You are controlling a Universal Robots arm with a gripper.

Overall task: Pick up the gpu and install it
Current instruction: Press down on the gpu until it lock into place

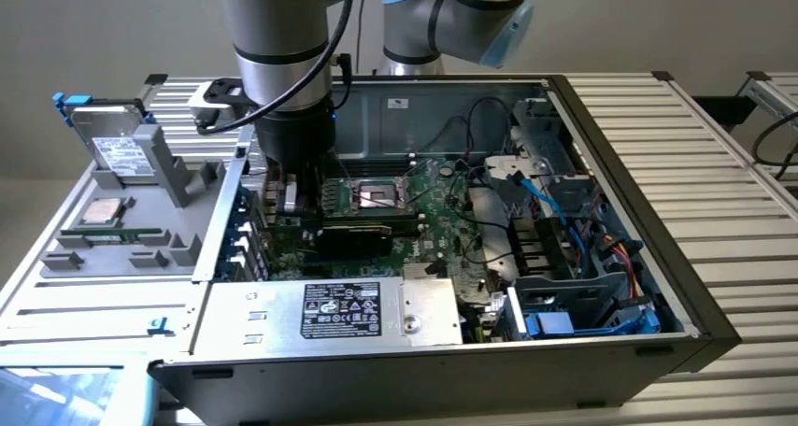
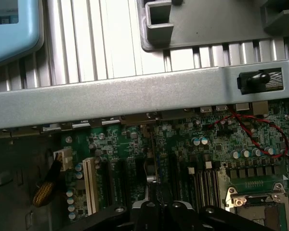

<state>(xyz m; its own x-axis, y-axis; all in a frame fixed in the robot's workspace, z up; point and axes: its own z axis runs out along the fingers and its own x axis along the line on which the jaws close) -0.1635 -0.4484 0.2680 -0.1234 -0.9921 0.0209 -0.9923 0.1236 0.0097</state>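
Hand (image 1: 299, 222) lowered into the open computer case (image 1: 648, 258), pressed shut.

The gpu, its black cooler facing the camera in the exterior view, stands on edge on the motherboard (image 1: 431, 206) just in front of the processor socket (image 1: 374, 197), with the arm (image 1: 280, 52) standing straight above it. In the wrist view the closed fingers (image 2: 159, 209) are over the expansion slots. A grey parts tray (image 1: 125, 220) sits on the desk (image 1: 723, 164) at the exterior view's left.
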